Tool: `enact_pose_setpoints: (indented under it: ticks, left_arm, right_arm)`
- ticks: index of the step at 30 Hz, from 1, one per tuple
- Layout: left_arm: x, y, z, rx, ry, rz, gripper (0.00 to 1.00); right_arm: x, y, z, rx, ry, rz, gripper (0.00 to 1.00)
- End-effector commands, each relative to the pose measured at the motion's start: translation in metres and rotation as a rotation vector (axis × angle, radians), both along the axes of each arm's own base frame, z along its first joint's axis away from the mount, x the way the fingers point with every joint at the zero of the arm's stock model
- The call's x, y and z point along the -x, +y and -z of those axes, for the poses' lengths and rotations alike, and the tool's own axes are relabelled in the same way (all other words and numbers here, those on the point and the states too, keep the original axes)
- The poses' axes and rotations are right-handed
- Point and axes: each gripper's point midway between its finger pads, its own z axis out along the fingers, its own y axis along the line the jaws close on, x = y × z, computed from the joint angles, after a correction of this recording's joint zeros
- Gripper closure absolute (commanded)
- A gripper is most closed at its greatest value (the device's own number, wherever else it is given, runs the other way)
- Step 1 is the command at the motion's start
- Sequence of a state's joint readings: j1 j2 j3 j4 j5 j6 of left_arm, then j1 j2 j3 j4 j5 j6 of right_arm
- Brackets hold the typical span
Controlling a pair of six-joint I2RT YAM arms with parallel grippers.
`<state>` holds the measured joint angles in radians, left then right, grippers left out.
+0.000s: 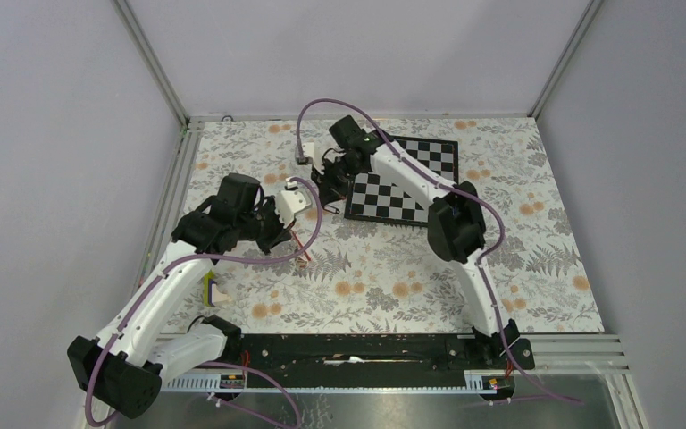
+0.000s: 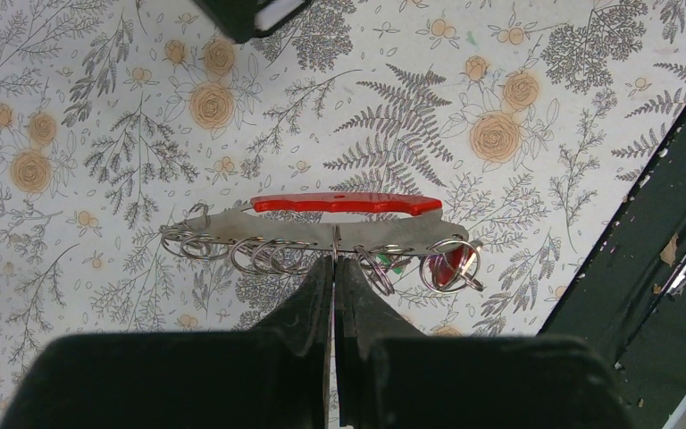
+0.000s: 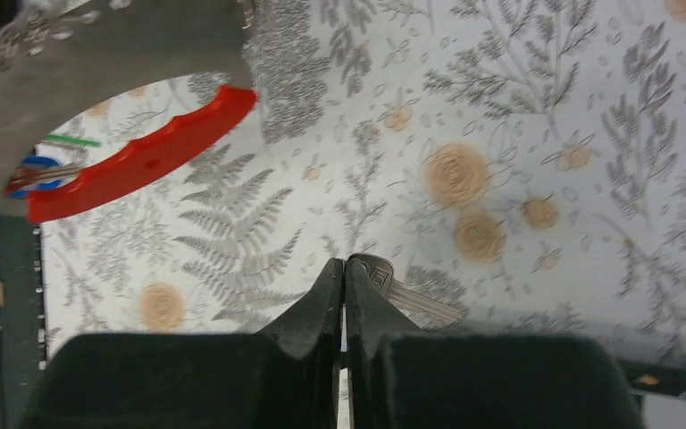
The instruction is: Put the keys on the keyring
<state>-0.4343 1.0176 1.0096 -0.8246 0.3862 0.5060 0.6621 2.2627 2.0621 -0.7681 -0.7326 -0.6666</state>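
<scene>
Seen from above, two white robot arms reached over a bench [image 1: 393,277] covered in a grey fern and orange flower print. The left pincer [image 2: 333,268] was clamped shut on the near edge of the keyring [image 2: 322,228]. This was a flat silver metal bar with a red plastic grip [image 2: 339,204] along its far side and a row of wire split rings [image 2: 268,255] hanging from its near side. The bar was held roughly level and clear of the bench. The right pincer [image 3: 344,268] was closed tight on the head of a small silver key [image 3: 411,301]. The key's blade stuck out sideways past the fingers, and the colour of its tag could not be told. In the right wrist view the keyring showed blurred at the upper left, with a blue tag [image 3: 40,164] and a thin green tag [image 3: 73,140] beside the red grip. Whether these sat on a ring could not be told. From overhead the two pincers were near each other left of the bench's middle. The right one was farther back, beside a black-and-white checkerboard [image 1: 411,183]. A yellow-and-white block [image 1: 214,290] lay on the bench close to the left arm.
</scene>
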Motion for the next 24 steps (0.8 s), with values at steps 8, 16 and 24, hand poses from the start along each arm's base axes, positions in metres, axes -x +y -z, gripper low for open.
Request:
enact_pose_setpoints:
  ticks: [8, 16, 24]
  left_arm:
    - [-0.009, -0.019, -0.032, 0.082, -0.062, 0.075, 1.0]
    - [-0.013, -0.029, -0.032, 0.109, -0.013, 0.095, 1.0]
    - [-0.014, -0.033, -0.029, 0.121, 0.003, 0.095, 1.0]
  right_arm:
    - [0.075, -0.07, -0.001, 0.004, -0.047, 0.138, 1.0]
    - [0.104, -0.121, 0.052, 0.113, -0.094, 0.226, 1.0]
    - [0.104, -0.135, 0.069, 0.179, -0.107, 0.25, 0.86]
